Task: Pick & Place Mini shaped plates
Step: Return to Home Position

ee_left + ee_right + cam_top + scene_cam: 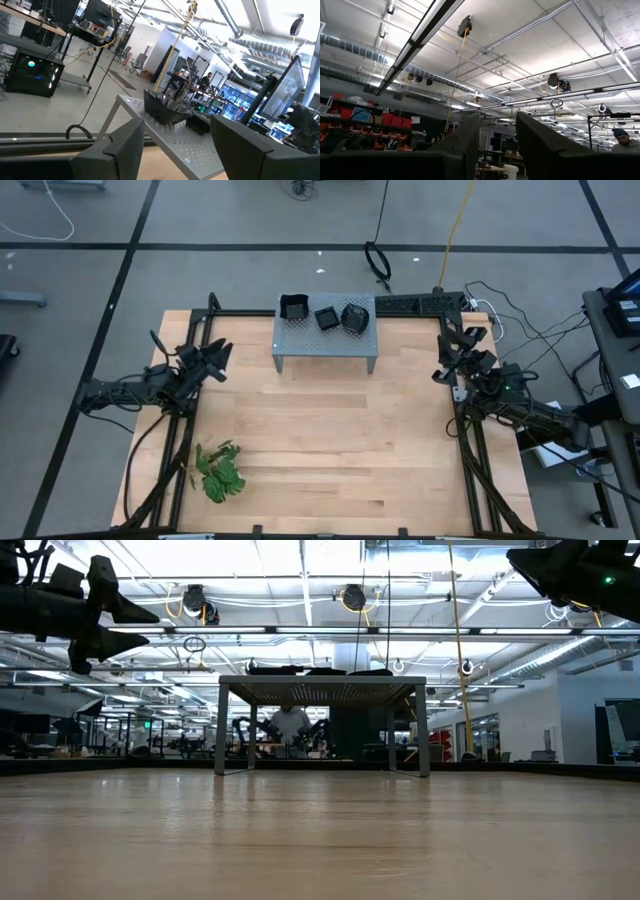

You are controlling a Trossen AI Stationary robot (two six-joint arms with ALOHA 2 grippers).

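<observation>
Several mini shaped plates, glossy black, sit in three small groups (293, 307), (327, 318), (355, 317) on top of the grey perforated stand (325, 340) at the table's far middle. The left wrist view shows the nearest plates (167, 106) resting on the stand's top (175, 142). My left gripper (220, 360) hovers open at the table's left edge, pointing toward the stand, well short of it. My right gripper (448, 358) hovers open at the right edge, tipped upward; between its fingers (497, 125) the ceiling and distant lab furniture show.
A green leafy sprig (220, 470) lies near the table's front left corner. The stand rests on its legs (222, 730). Bare wood lies between the stand and the near edge. A black frame rail (420, 302) and cables run along the far right corner.
</observation>
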